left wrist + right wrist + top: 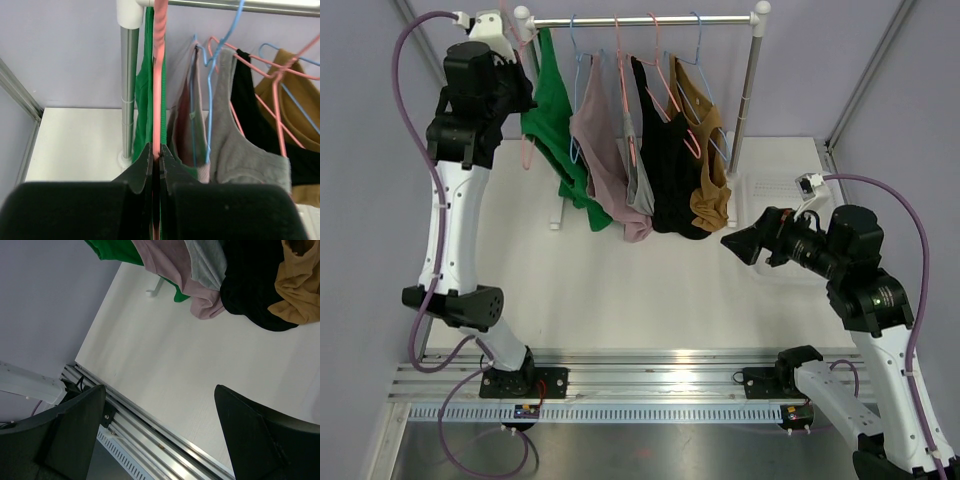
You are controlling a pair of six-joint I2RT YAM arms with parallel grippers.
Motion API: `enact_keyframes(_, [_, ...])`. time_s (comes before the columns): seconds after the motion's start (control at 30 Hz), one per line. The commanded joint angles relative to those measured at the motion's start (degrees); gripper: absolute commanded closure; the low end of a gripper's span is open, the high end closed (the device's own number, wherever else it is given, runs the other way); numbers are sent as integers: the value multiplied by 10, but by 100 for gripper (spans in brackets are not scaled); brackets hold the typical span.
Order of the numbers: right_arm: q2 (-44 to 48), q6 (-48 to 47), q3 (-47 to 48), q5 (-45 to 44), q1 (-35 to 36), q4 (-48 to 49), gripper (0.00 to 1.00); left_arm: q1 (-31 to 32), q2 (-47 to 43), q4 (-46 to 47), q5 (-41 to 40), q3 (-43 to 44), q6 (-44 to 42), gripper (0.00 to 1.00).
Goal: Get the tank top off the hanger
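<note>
**At the rack's left end: hanger pinched, garment not yet off**

Up at the left end of the rail point(640, 20), the left gripper point(156, 156) is pinching its fingers tight on the thin pink hanger point(160, 60), which is running straight up between them past the bar. Just beside that wire, the green tank top point(552, 120) is draping down toward the table point(620, 290). It is probably riding on this same hanger, though the wrist view is showing the straps too edge-on to be sure. Further along, the mauve top point(605, 150), grey top point(240, 150), black top point(670, 170) and mustard top point(710, 170) are hanging on their own hangers.

Well apart from the rack, the right gripper point(740, 245) is hovering high over the table with its fingers spread wide and nothing between them.

Judging by this, only the securing of the hanger is looking done. The green top is hanging fully on its hanger, so freeing its straps and drawing it clear is all remaining, likely work for the idle right arm.
</note>
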State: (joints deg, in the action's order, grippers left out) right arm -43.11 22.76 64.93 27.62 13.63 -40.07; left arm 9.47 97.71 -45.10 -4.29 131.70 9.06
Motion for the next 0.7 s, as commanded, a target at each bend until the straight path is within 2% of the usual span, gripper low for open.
enact_keyframes(0.0, [-4,-4,17,19,3,35,2,-1,-79,-11,31,-23,34,100])
enact_keyframes(0.1, [-13,-19,27,24,4,31,2,-1,-135,-34,39,-110,65,100])
enact_keyframes(0.23, [-29,-26,47,37,3,36,1,11,-282,-38,60,-239,97,100])
enact_keyframes(0.27, [-31,-20,45,41,3,43,0,13,-311,-39,58,-297,98,100])
enact_keyframes(0.47, [-27,81,-46,147,4,221,1,21,-505,-86,45,-498,112,100])
enact_keyframes(0.5, [-34,97,-71,176,6,268,0,21,-529,-107,46,-558,114,100])
enact_keyframes(0.6, [-71,135,-107,177,32,336,0,21,-603,-131,131,-667,109,100])
enact_keyframes(0.63, [-90,122,-110,152,77,334,0,21,-616,-133,204,-694,106,100])
enact_keyframes(0.67, [-101,114,-111,126,101,336,0,22,-629,-133,240,-714,103,100])
